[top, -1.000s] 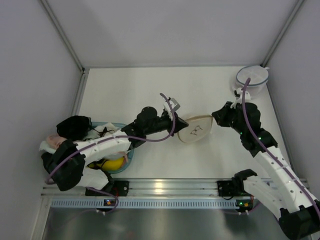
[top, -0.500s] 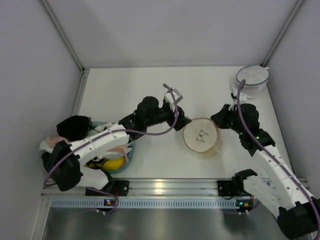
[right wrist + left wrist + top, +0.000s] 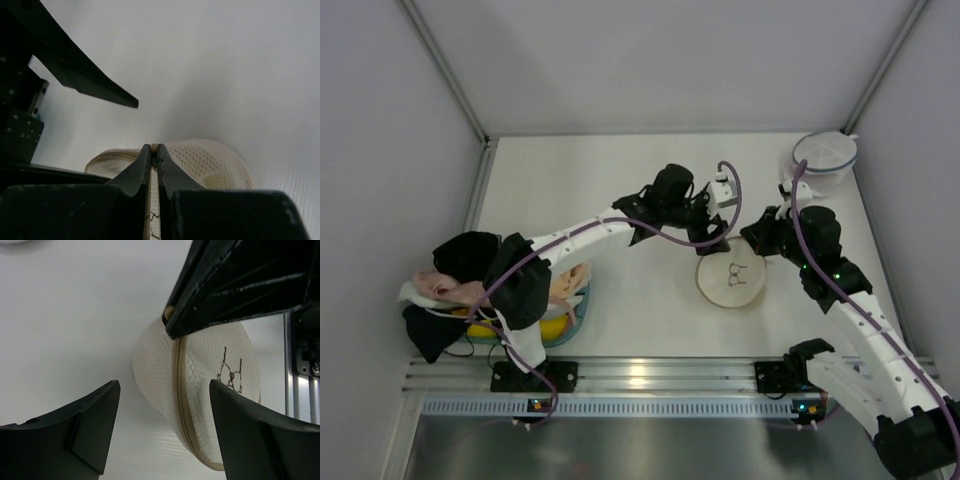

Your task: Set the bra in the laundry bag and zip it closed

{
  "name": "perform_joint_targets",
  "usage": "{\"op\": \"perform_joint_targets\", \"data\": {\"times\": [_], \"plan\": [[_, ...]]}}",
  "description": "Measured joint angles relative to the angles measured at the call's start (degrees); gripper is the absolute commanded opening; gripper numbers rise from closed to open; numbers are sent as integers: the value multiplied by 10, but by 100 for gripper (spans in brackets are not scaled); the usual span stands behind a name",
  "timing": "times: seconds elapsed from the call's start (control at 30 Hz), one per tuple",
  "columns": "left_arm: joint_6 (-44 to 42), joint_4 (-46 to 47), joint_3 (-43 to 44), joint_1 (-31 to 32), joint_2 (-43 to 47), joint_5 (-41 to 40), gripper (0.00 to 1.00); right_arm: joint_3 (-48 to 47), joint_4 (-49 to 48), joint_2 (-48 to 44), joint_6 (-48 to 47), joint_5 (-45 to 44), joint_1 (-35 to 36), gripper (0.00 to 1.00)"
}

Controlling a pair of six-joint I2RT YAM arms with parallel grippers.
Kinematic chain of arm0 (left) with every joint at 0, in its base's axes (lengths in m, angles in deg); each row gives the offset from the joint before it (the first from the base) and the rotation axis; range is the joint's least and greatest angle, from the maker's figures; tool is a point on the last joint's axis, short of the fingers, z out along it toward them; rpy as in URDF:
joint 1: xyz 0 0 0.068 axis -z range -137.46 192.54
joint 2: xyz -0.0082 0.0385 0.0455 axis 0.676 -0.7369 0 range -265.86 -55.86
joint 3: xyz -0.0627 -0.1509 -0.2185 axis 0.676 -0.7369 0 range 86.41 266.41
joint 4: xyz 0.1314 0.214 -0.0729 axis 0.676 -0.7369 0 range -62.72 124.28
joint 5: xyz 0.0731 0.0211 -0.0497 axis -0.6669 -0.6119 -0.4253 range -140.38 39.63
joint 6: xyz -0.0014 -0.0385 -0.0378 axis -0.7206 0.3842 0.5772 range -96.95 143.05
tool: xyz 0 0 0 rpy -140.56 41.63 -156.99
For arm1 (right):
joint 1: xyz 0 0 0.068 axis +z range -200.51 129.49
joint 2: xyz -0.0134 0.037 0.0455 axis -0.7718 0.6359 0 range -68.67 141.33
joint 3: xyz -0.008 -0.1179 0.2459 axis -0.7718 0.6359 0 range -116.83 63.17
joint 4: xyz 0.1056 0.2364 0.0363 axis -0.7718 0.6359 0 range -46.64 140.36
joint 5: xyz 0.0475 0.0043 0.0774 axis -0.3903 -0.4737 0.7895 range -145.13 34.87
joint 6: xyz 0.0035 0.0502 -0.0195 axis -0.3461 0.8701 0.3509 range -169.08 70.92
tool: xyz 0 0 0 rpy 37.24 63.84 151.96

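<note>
The laundry bag [image 3: 732, 280], round white mesh with a tan zip rim and a dark mark on its lid, hangs from my right gripper above the table. My right gripper [image 3: 760, 249] is shut on the bag's far rim; the right wrist view shows the tan rim pinched between the fingertips [image 3: 154, 148]. My left gripper [image 3: 712, 243] hovers open at the bag's far left edge, holding nothing, with the laundry bag [image 3: 200, 385] between and below its fingers. The mustard-yellow bra [image 3: 551, 327] lies in the basket at the near left, partly covered by other garments.
A teal-rimmed basket [image 3: 582, 303] at the near left holds peach-pink [image 3: 438, 285] and black [image 3: 470, 255] garments. A second round bag with a blue rim [image 3: 825, 158] stands at the far right corner. A metal rail [image 3: 640, 385] runs along the near edge.
My left gripper let go of the raised lid and opened, then swung right and farther out. The bag shifted right and still hangs tilted above the table. The right gripper stays shut on the rim.
</note>
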Motion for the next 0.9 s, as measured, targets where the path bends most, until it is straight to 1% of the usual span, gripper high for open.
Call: {"op": "perform_joint_targets", "data": {"times": [0.07, 0.13, 0.17, 0.2, 0.23, 0.27, 0.33, 0.4, 0.5, 0.57, 0.67, 0.77, 0.9], "plan": [[-2, -23, 2, 0, -18, 21, 76, -7, 3, 4, -3, -4, 0, 0], [-1, -39, 6, 0, -28, 40, 69, -11, 4, 7, -3, -7, 0, 0], [1, -42, 10, 0, -32, 47, 57, -13, 5, 9, -3, -7, 0, 0], [4, -44, 12, 0, -34, 52, 34, -14, 4, 10, -3, -8, 0, 0], [10, -44, 14, 0, -35, 54, 3, -15, 5, 12, -3, -8, 0, 0], [12, -44, 14, 0, -35, 54, 0, -17, 5, 14, -3, -9, 0, 0], [18, -34, 11, 0, -35, 48, 0, -21, 9, 17, -3, -16, 0, 0], [32, 1, -15, 1, -26, 31, 0, -23, 14, 18, -2, -31, 0, 0], [65, 75, -101, 1, 17, -6, 0, -24, 29, 18, 2, -57, 1, 0], [101, 142, -176, 2, 63, -35, 0, -24, 40, 18, 9, -77, 1, 0], [148, 205, -262, 2, 128, -71, 0, -24, 46, 18, 19, -91, 2, 0], [191, 253, -323, 2, 182, -106, 0, -24, 46, 18, 30, -94, 2, 0], [231, 291, -374, 6, 221, -139, 0, -24, 43, 21, 48, -76, 4, 0]]}}
